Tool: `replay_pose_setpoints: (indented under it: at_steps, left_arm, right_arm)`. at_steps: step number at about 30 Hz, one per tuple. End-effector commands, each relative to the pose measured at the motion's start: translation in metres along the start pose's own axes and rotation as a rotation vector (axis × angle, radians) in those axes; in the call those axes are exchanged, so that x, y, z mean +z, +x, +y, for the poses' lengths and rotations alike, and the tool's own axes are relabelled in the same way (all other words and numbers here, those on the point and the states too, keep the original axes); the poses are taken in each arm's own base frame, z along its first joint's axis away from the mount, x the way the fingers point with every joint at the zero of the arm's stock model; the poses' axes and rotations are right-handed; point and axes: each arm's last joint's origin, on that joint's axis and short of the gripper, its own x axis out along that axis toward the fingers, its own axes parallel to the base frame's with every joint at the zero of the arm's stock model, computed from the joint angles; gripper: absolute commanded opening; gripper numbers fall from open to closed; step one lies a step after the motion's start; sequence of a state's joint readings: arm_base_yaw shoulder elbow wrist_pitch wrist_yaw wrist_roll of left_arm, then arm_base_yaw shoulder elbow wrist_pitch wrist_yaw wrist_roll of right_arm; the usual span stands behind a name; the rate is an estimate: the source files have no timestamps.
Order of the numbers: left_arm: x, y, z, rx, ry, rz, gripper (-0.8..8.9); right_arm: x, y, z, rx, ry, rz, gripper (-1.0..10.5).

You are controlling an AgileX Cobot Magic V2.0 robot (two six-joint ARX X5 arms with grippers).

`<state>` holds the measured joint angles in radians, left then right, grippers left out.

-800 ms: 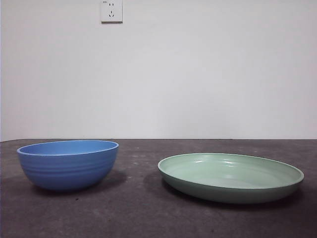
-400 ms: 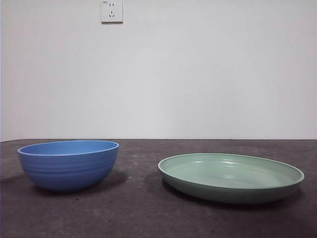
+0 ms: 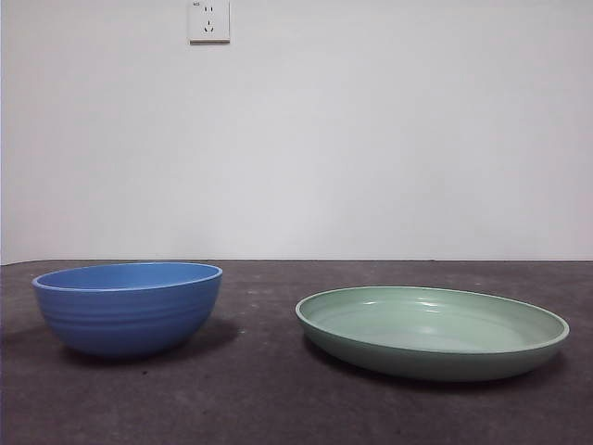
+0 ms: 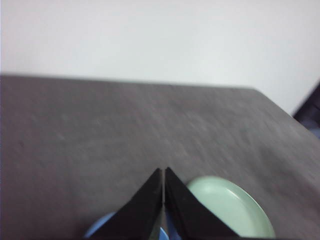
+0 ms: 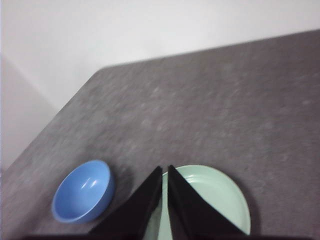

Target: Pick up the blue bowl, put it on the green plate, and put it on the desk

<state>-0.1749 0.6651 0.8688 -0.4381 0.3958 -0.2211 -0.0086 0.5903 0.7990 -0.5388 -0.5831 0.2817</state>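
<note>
While nothing is grasped, my left gripper (image 4: 164, 175) and right gripper (image 5: 165, 172) hover clenched.
Next: open over the blue bowl (image 3: 128, 308), beside the green plate (image 3: 432, 331).

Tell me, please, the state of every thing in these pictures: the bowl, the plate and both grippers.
blue bowl: upright, empty, standing on the desk, apart from the plate.
green plate: flat on the desk, empty, nothing on it.
left gripper: jaws shut, holding nothing, above the bowl and the plate.
right gripper: jaws shut, holding nothing, high above the plate.
wall socket: nothing plugged in.
</note>
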Motion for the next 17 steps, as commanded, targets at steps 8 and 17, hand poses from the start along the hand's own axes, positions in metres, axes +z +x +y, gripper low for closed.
replay_pose_setpoints:
  at_steps: [8, 17]
  left_arm:
    - [0.023, 0.028, 0.000, -0.155, -0.026, 0.195, 0.09]
    - [0.016, 0.048, 0.010, -0.147, -0.028, 0.281, 0.82]
  right_arm:
    - [0.020, 0.018, -0.001, 0.167, 0.023, 0.155, 0.1]
    - [0.016, 0.023, -0.006, 0.157, -0.004, 0.204, 0.1]
